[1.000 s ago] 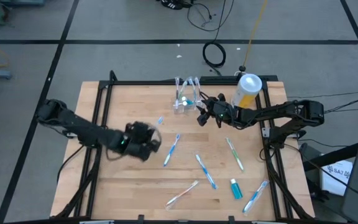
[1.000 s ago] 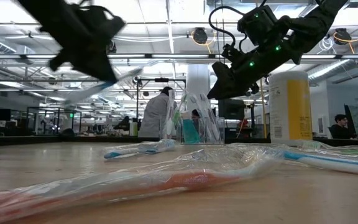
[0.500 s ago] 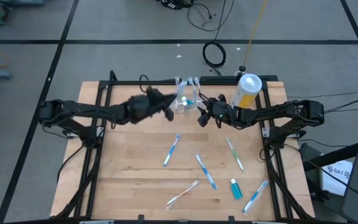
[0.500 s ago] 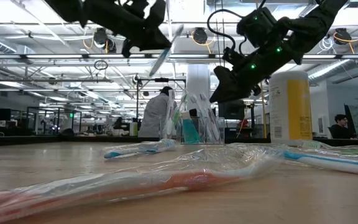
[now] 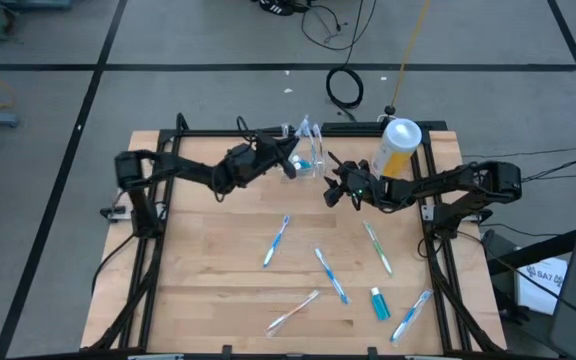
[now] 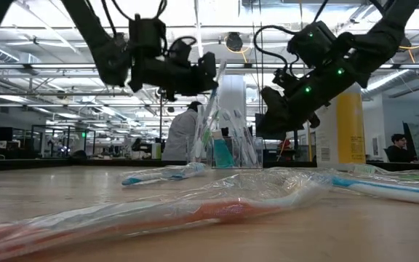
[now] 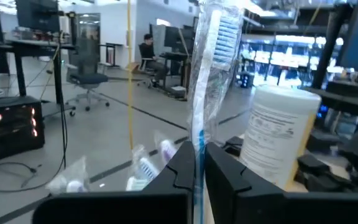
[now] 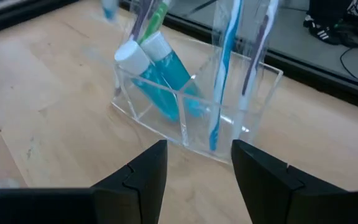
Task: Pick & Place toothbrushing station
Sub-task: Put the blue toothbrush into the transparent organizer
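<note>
The toothbrushing station (image 8: 191,106) is a clear plastic holder standing on the table's far middle (image 5: 310,160). It holds two teal bottles and upright toothbrushes (image 8: 225,62). My left gripper (image 7: 196,168) hovers just left of it (image 5: 288,163), shut on a plastic-wrapped toothbrush (image 7: 207,81). My right gripper (image 8: 197,168) stands open just near-right of the holder (image 5: 333,190), its fingers short of the wall and touching nothing. My left gripper pinches the wrapped toothbrush by its handle (image 7: 197,152) between the two fingers, through the clear wrapper. The fingers lie level, coming from the table's left, across the brush. The brush stands upright with its bristle head (image 7: 224,28) on top, lifted clear of the table.
A yellow canister with a white lid (image 5: 398,148) stands right of the holder. Several wrapped toothbrushes (image 5: 276,240) (image 5: 330,275) (image 5: 378,248) and a small teal bottle (image 5: 378,303) lie on the near half of the table. People show in the room behind (image 6: 184,135).
My left gripper has swung from the table's left middle toward the far edge and right, up to the holder, and has tipped to level. It has carried the wrapped toothbrush along, which now stands upright. My right gripper has sunk a little.
</note>
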